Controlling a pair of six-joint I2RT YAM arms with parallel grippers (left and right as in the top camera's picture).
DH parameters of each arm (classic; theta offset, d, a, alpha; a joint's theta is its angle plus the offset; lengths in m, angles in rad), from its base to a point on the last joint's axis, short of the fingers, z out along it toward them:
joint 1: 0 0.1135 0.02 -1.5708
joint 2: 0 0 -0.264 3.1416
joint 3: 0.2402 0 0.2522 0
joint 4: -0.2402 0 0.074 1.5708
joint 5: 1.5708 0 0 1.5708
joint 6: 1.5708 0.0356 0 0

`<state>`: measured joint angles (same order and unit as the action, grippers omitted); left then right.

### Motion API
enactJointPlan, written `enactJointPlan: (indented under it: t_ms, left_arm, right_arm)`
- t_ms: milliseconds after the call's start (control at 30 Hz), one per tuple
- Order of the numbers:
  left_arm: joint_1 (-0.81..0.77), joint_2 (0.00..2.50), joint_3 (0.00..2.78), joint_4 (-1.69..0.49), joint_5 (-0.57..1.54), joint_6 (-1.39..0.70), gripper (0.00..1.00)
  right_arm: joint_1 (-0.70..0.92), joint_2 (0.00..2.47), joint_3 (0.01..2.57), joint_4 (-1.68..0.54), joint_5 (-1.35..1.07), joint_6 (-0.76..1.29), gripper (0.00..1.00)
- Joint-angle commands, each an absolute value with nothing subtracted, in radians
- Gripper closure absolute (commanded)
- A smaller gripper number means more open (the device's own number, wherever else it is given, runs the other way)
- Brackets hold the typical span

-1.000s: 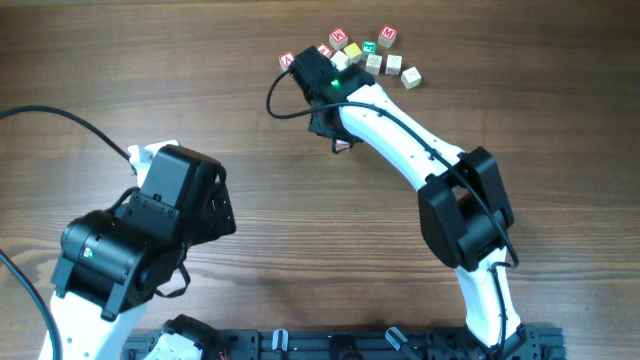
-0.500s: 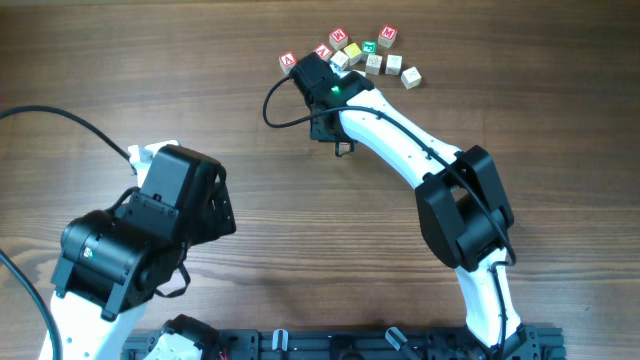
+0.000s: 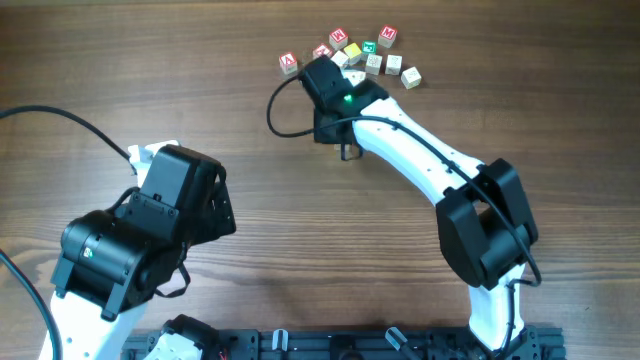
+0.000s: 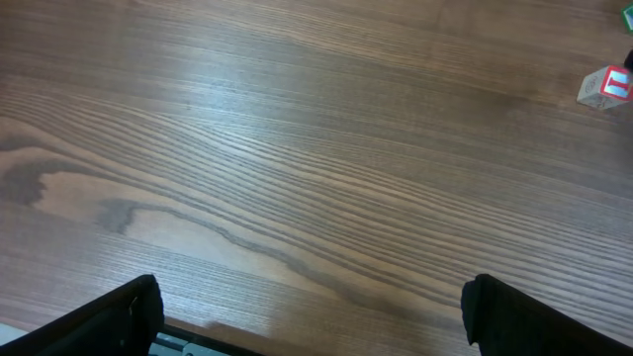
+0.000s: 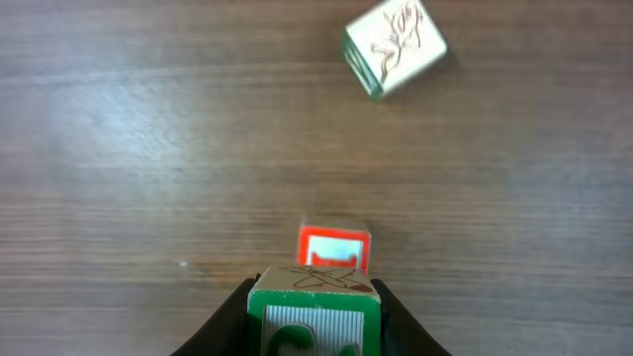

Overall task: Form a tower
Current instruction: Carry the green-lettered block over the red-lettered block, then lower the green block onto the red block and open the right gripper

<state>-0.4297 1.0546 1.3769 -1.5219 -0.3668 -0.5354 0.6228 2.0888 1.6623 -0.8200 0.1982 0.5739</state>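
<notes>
Far left: left gripper (image 4: 312,316) high over table (image 4: 297,148), jaws spread wide. Tower's red-marked bottom cube (image 4: 605,87) lies well beyond it, to its right.

Centre: right gripper (image 5: 316,297) narrowed onto green-marked cube (image 5: 315,326), pinching its sides. Tower (image 5: 318,285) is that cube above red-marked cube (image 5: 334,248), which sits on wood. Cannot tell whether the two touch.

Right, farther back: cluster of loose cubes (image 3: 372,55) near gripper. Drawing-faced cube (image 5: 394,46) lies tilted, apart from tower.
</notes>
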Motion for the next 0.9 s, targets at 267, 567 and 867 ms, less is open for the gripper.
enactJointPlan:
  t_ms: [267, 567, 867]
  left_arm:
    - [-0.427, 1.050, 1.377, -1.520, -0.375, -0.531, 0.00]
    - [-0.427, 1.050, 1.377, -1.520, -0.375, -0.531, 0.00]
    - [-0.427, 1.050, 1.377, -1.520, -0.375, -0.531, 0.00]
  right_arm:
    - [0.563, 2.088, 1.605, -0.748, 0.109, 0.549, 0.75]
    - [0.564, 2.089, 1.591, -0.724, 0.077, 0.501, 0.74]
    - [0.566, 2.089, 1.559, -0.702, 0.077, 0.527, 0.74]
